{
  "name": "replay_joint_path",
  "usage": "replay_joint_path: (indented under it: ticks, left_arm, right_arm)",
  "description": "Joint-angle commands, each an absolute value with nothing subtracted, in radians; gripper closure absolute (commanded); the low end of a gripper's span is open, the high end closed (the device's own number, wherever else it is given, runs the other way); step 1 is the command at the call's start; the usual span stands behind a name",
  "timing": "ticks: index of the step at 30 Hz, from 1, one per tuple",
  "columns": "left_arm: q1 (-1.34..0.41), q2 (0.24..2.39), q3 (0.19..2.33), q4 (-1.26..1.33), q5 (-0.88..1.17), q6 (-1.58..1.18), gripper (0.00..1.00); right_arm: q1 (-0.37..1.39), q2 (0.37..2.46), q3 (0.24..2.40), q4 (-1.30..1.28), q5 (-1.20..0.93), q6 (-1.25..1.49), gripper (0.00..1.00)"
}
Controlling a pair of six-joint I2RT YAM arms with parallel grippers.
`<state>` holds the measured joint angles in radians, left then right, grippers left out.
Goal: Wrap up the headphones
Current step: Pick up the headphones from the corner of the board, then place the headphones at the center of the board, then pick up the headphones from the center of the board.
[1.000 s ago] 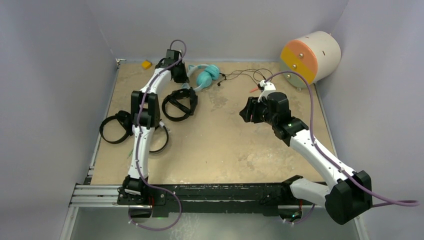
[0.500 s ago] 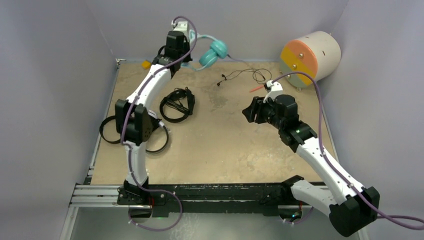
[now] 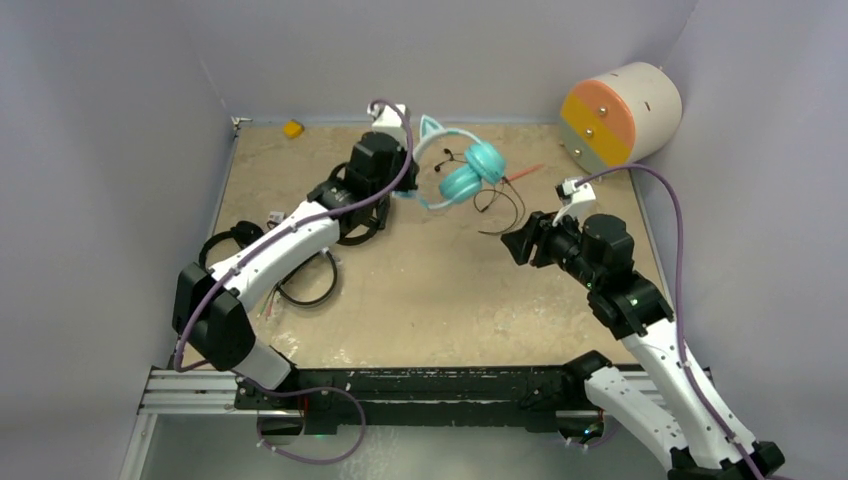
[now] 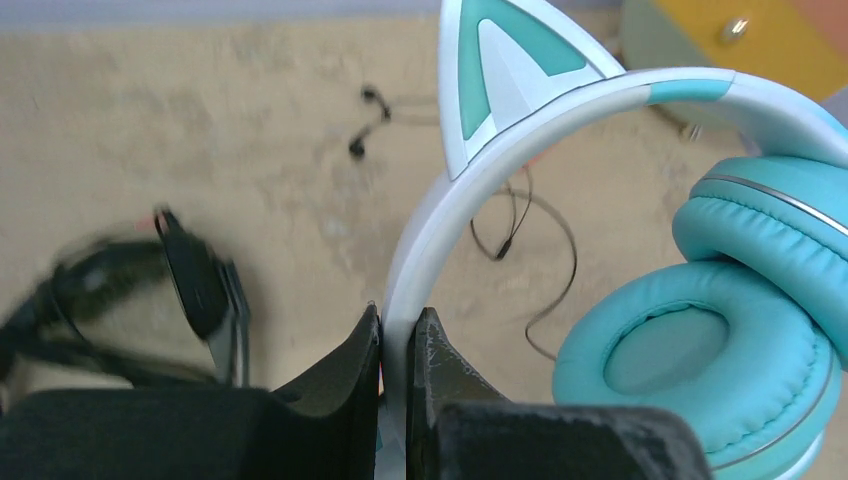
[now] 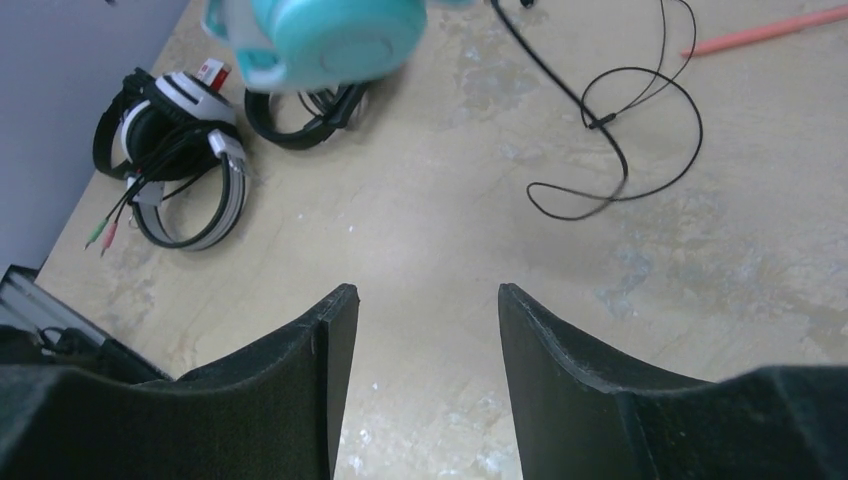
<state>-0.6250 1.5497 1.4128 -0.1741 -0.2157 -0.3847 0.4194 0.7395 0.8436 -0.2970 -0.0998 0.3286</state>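
Headset (image 3: 462,184) in teal is hanging above the table (image 3: 430,290) near 12 o'clock, its white band clamped in the left gripper (image 4: 398,322). Its black cable (image 5: 597,122) is trailing onto the table. The right gripper (image 5: 425,295) is hovering at 3 o'clock, jaws spread, grasping nothing.

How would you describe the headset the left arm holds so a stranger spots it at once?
From the big cream-and-orange drum at the far right, look left. The left end effector pinches the headband of the teal headphones, held above the table. Only this headset is teal with cat ears; the others are black or white-and-black.
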Motion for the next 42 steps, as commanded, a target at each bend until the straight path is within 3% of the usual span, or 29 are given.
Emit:
replay_joint_path:
  ticks: [1,7,12,15,17,21,25,35,42]
  left_arm:
    - [-0.683,1.459,1.265,-0.182,-0.301,-0.648,1.0]
    - [-0.805,1.403,1.037,-0.309,-0.436,-1.001,1.0]
    - [-0.845,1.358,0.763,-0.153,-0.349,-1.255,1.0]
    - [-0.864,1.379,0.719,-0.154,-0.351,-1.315,1.0]
    - [-0.887,1.398,0.737,-0.202,-0.396,-1.33,0.89]
    - [-0.897,1.428,0.807,-0.276,-0.405,-1.25,0.55]
    - [-0.896,1.391,0.844,-0.306,-0.381,-1.061,0.33]
    - [-0.733,1.351,0.833,-0.317,-0.084,-0.708,0.32]
    - [-0.689,1.436,0.82,-0.234,-0.006,-0.632,0.34]
  right_arm:
    - [0.419,0.695,0.889,-0.456,-0.129,0.333,0.43]
    - [0.418,0.678,0.8,-0.46,-0.164,0.412,0.36]
    - [0.419,0.711,0.69,-0.366,-0.178,0.583,0.29]
    - [0.421,0.762,0.639,-0.298,-0.235,0.658,0.23]
    - [0.437,0.8,0.624,-0.279,-0.234,0.674,0.2]
    - [0.512,0.875,0.617,-0.261,-0.171,0.67,0.17]
    - [0.645,0.942,0.643,-0.265,-0.008,0.687,0.15]
    - [0.894,1.174,0.808,-0.393,0.472,0.95,0.08]
    - [0.935,1.281,0.888,-0.344,0.478,0.937,0.07]
